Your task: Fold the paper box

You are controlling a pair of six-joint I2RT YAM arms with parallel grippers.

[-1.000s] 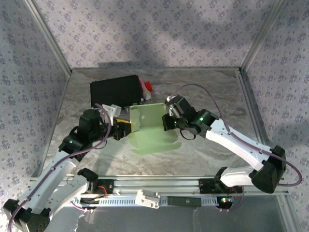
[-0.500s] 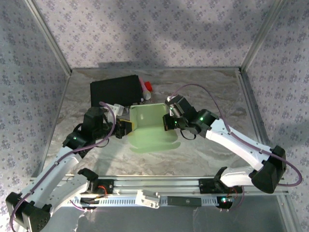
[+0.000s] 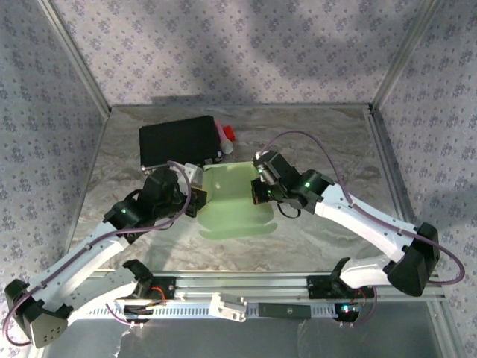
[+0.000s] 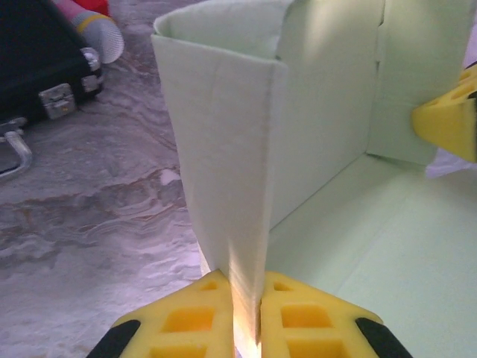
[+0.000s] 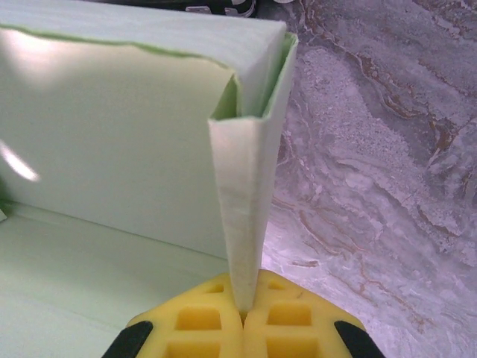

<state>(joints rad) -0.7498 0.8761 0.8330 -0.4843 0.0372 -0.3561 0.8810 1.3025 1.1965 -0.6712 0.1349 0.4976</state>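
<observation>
The paper box (image 3: 235, 201) is pale green card, half formed, held up above mid-table with its back and side walls raised and a flat flap spread toward me. My left gripper (image 3: 200, 201) is shut on the box's left side wall (image 4: 227, 149), the yellow pads (image 4: 186, 321) pressed against both faces of the card. My right gripper (image 3: 258, 189) is shut on the folded right side wall (image 5: 246, 194), which rises between its yellow pads (image 5: 197, 321). In the left wrist view the right gripper's yellow pad (image 4: 451, 119) shows at the far wall.
A flat black case (image 3: 179, 140) with metal latches (image 4: 56, 101) lies just behind the box on the left. A pink microphone with a pale mesh head and a red object rest beside it. Metal frame posts and patterned walls enclose the marbled table (image 3: 328, 142).
The left arm has stayed at the box and its gripper has closed on the left side wall. The right gripper has kept its hold on the right wall.
</observation>
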